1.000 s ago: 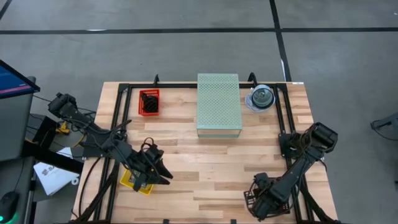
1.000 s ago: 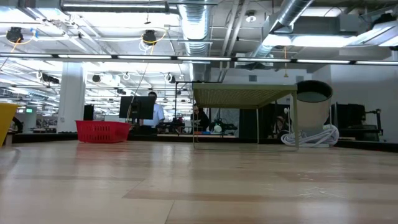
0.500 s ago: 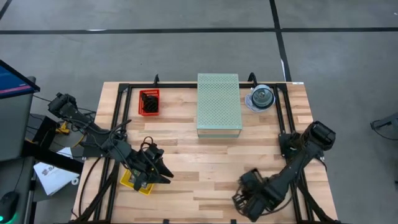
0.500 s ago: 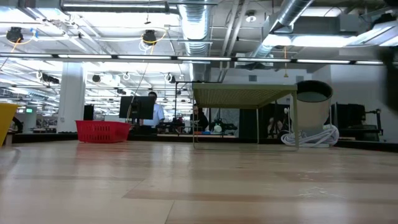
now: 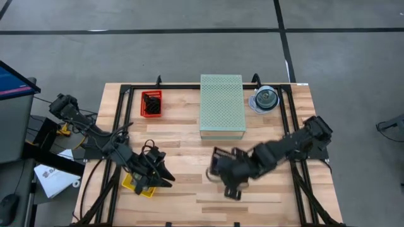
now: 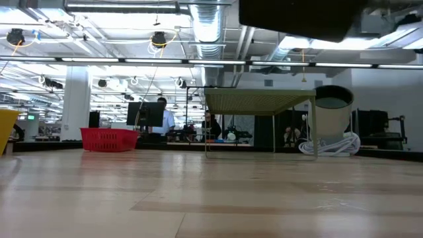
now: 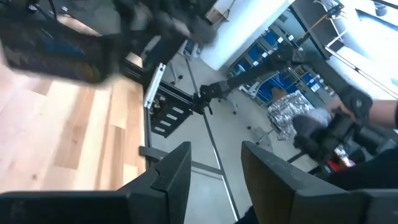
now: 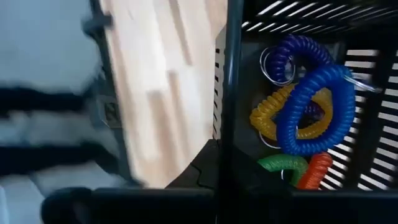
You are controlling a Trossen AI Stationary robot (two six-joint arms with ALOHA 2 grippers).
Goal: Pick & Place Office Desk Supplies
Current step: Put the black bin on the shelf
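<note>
My right gripper [image 5: 226, 180] hangs over the middle of the table, shut on a black slatted basket [image 5: 222, 169]. In the right wrist view the basket [image 8: 367, 99] holds coiled elastic loops: blue [image 8: 311, 106], purple [image 8: 289, 53], yellow [image 8: 273, 118], green [image 8: 280, 163] and orange [image 8: 314, 171]. The low view shows only a dark underside [image 6: 297, 16] at the top. My left gripper [image 5: 165, 176] waits open over a yellow basket [image 5: 136, 184] near the left edge; its fingers [image 7: 174, 177] stand apart. My right gripper holds the black basket by its side wall [image 8: 227, 124], near the rim. The fingers themselves lie at the dark lower edge of the right wrist view, so the kind of hold does not show. The basket is lifted clear of the table, with the loops lying inside it.
A pale green perforated box [image 5: 222, 104] stands at the far middle, a round open bin with a white coiled cable at its base to its right and a red basket [image 5: 151, 104] with dark items to its left. Bare wood lies between the two arms and along the near edge.
My right gripper has swung the black basket from the near right corner toward the table's middle, leftward and a little toward the far edge, with the basket held clear of the table. In the low view its dark underside has come in at the top.
</note>
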